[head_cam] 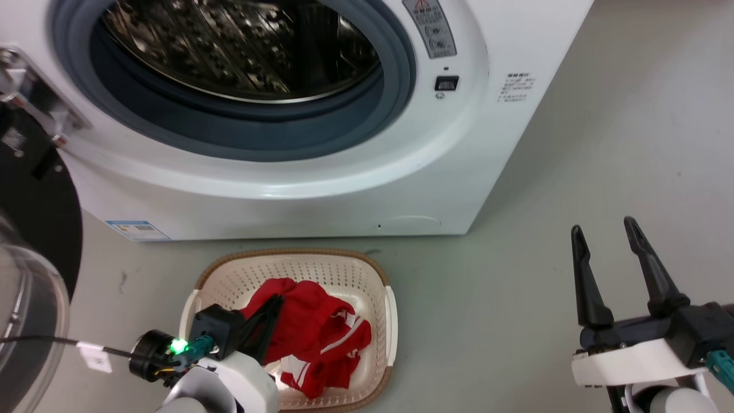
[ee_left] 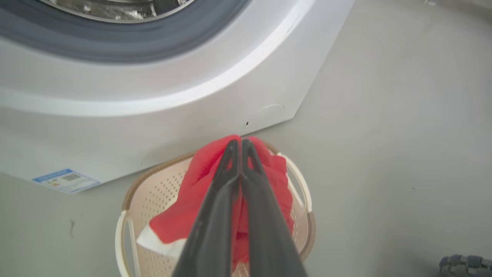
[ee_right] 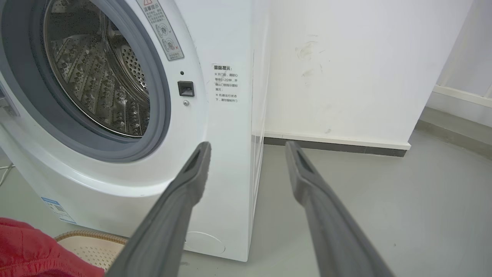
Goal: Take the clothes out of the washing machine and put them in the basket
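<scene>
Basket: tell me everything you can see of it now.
The cream-white perforated plastic basket, rounded rectangular with a brown woven-look rim and pale side handles, stands upright on the grey floor close before the white washing machine. Red and red-and-white clothes lie heaped inside; the left gripper above it is shut on them.

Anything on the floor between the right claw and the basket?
No, bare grey floor between the right claw and the basket, per the head view.
</scene>
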`<state>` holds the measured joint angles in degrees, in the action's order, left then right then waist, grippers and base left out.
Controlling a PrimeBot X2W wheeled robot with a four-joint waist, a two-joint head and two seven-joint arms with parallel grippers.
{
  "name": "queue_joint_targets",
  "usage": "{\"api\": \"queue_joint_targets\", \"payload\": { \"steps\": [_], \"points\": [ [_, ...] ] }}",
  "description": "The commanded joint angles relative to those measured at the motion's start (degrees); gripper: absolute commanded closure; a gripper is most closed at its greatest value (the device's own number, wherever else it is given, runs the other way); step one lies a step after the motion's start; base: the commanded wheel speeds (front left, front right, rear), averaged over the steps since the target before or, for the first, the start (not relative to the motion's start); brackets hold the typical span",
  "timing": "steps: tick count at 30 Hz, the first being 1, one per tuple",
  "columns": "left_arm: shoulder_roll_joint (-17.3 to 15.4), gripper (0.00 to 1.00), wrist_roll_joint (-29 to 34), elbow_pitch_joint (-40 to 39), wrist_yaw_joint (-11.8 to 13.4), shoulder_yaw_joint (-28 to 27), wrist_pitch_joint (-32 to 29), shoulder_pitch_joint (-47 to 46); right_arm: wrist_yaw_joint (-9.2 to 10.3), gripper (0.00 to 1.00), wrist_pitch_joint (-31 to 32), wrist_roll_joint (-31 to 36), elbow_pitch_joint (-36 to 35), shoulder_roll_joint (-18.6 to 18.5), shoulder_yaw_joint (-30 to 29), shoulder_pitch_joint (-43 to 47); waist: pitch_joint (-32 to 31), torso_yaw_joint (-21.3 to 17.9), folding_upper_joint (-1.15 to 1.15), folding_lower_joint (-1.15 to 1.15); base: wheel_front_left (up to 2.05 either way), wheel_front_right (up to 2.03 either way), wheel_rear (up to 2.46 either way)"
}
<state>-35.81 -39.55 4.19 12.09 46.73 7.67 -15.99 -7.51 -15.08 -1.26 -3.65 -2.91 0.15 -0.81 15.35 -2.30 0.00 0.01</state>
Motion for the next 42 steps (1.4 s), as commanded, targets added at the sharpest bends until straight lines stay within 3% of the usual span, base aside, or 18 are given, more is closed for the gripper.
{"api": "queue_joint_targets", "payload": {
  "steps": [1, 13, 19, 25, 31, 32, 33, 34, 35, 42],
  "points": [
    [0.92, 1.0, 0.0, 2.79, -1.08, 0.55, 0.47, -1.49, 0.04, 0.0, -0.13, 0.24, -0.36, 0.06, -0.01, -1.41, 3.54, -1.22, 0.0, -0.01, 0.0, 0.0, 0.0],
    [11.53, 1.0, -1.15, 39.14, -11.4, 2.91, 1.97, -12.64, 0.04, 0.0, -0.13, -0.91, -2.0, 0.06, -0.57, -8.07, 16.55, -4.74, 0.0, -0.01, 0.0, 0.0, 0.0],
    [16.32, 1.0, 0.27, 54.8, -14.37, 4.88, 0.12, -20.04, 0.04, 0.0, -0.13, -1.58, -2.74, 0.06, -0.89, -10.67, 22.27, -5.95, 0.0, -0.01, 0.0, 0.0, 0.0],
    [19.13, 1.0, 1.43, 63.83, -16.42, 6.48, -1.09, -25.42, 0.04, 0.0, -0.13, -2.41, -3.64, 0.06, -1.56, -12.46, 26.53, -7.29, 0.0, -0.01, 0.0, 0.0, 0.0],
    [20.99, 1.0, 0.14, 68.04, -17.23, 6.61, -7.0, -27.61, 0.04, 0.0, -0.13, -2.8, -3.29, 0.06, -1.84, -13.33, 27.81, -7.37, 0.0, -0.01, 0.0, 0.0, 0.0],
    [21.22, 0.94, 0.01, 68.28, -17.41, 6.72, -7.59, -27.77, 0.04, 0.0, -0.13, -2.8, -3.16, 0.06, -1.76, -13.36, 27.65, -7.31, 0.0, -0.01, 0.0, 0.0, 0.0],
    [21.46, 0.77, -0.51, 68.54, -17.58, 6.51, -8.3, -27.61, 0.04, 0.0, -0.13, -2.78, -2.94, 0.06, -1.7, -13.36, 27.29, -7.24, 0.0, -0.01, 0.0, 0.0, 0.0],
    [21.46, 0.77, -0.51, 68.54, -17.58, 6.51, -8.3, -27.61, 0.04, 0.0, -0.13, -2.78, -2.94, 0.06, -1.7, -13.36, 27.29, -7.24, 0.0, -0.01, 0.0, 0.0, 0.0],
    [21.8, 0.0, -0.72, 68.85, -17.8, 6.51, -9.12, -27.02, 0.04, 0.0, -0.13, -2.86, -2.56, 0.06, -1.56, -13.46, 26.37, -7.11, 0.0, -0.01, 0.0, 0.0, 0.0],
    [22.48, 0.0, -0.94, 69.13, -18.52, 7.08, -6.54, -24.64, 0.04, 0.0, -0.13, -2.58, -1.36, 0.06, -1.34, -11.72, 21.32, -6.34, 0.0, -0.01, 0.0, 0.0, 0.0]
  ]
}}
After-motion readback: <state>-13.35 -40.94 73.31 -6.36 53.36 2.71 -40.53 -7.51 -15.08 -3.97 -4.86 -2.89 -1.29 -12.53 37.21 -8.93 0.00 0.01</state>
